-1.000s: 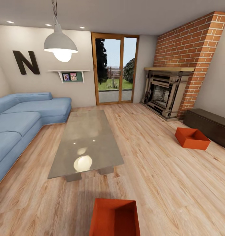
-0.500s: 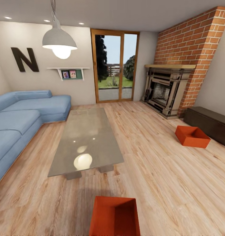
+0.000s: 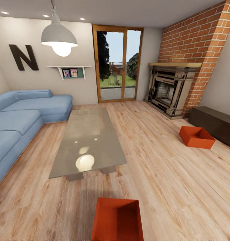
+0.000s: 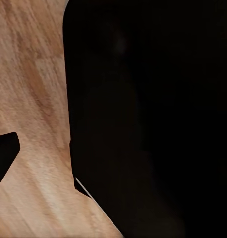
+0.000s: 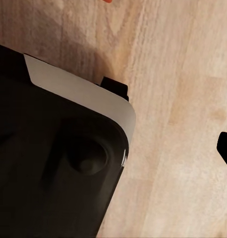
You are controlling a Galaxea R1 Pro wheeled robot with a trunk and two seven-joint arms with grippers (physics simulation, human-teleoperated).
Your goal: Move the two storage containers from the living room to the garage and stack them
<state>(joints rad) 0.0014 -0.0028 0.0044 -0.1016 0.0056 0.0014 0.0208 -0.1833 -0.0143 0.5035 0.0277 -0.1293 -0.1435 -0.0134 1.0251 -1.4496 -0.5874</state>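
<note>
Living room, light wood-plank floor (image 3: 161,174). One storage container (image 3: 117,219) on planks just before glass coffee table (image 3: 88,140) — second container (image 3: 196,136) right of table, beside dark bench (image 3: 215,124). Fingers' spread: cannot tell; neither near containers.

Dark robot body (image 4: 148,119) filling the right of the left wrist frame; black, white-edged robot housing (image 5: 54,158) at lower left of the right wrist frame; finger state indiscernible
</note>
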